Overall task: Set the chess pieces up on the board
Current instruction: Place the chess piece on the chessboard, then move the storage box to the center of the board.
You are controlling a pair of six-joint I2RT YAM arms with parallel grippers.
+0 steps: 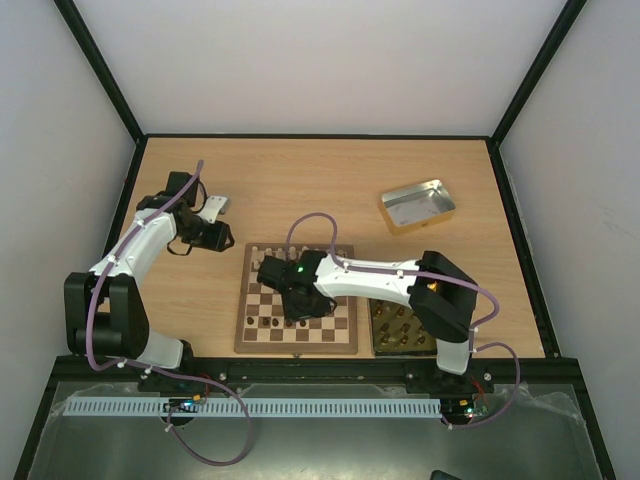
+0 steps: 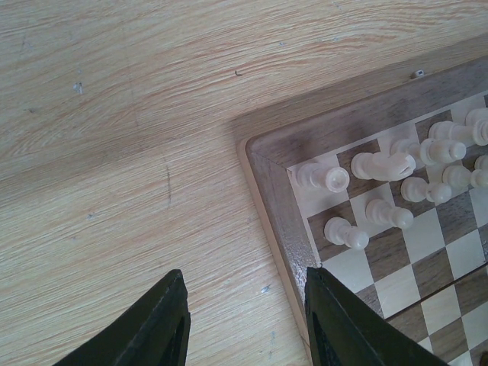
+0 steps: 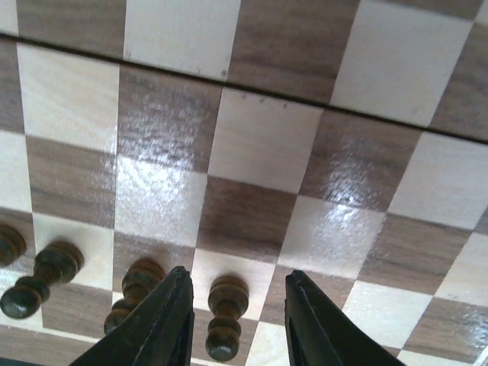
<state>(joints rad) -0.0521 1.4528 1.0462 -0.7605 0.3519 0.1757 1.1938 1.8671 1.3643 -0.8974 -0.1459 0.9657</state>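
Place: a robot test cell, as in a laboratory.
Walls: plain white panels [image 1: 300, 60] stand on three sides, with black frame bars [image 1: 100, 75] at the corners.
Table: a light wooden top [image 1: 300, 180].
Machines: the left arm [image 1: 130, 255] and the right arm [image 1: 370, 280] are bolted at its near edge, with purple cables [image 1: 318, 214] and a white cable duct [image 1: 250, 408].

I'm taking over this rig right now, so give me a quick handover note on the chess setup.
Left gripper: open, empty, over the table beside the board's corner.
Right gripper: open, jaws either side of a dark pawn standing on the second row from the near edge.
Done: cream pieces on the far rows; a few dark ones placed.
To do: more dark pieces wait in the gold tin.
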